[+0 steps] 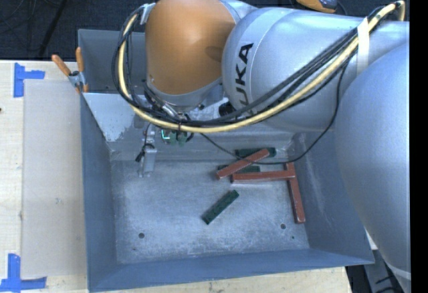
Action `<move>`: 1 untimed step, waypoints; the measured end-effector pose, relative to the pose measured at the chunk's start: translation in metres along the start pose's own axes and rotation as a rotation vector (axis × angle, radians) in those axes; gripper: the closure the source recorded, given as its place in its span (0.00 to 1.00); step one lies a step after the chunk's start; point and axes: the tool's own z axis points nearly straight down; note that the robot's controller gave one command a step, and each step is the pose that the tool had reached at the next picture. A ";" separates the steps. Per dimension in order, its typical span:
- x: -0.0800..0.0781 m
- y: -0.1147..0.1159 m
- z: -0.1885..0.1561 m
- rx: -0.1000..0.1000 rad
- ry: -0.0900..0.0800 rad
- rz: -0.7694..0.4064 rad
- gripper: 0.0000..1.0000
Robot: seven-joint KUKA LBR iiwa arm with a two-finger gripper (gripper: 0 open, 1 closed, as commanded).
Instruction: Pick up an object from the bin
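Pincer (145, 163) low at back-left of bin (160, 231), under orange-capped arm (294, 64); open or closed, cannot tell. Nearest thing: dark green bar (221, 207), flat mid-floor, tilted, well apart from pincer. Brown bars (264, 176) heaped at back-right, crossing each other, another green bar (253, 153) beside them at the back.

Overhead light is falling evenly on the grey bin (100, 218), leaving its floor pale and bright. A soft sheen is showing on the orange cover (187, 37) and the silver arm (301, 64), which is throwing shadow over the bin's far wall. The background beyond is lying in darkness.
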 end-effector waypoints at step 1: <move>0.079 -0.116 0.049 0.004 0.001 0.082 0.00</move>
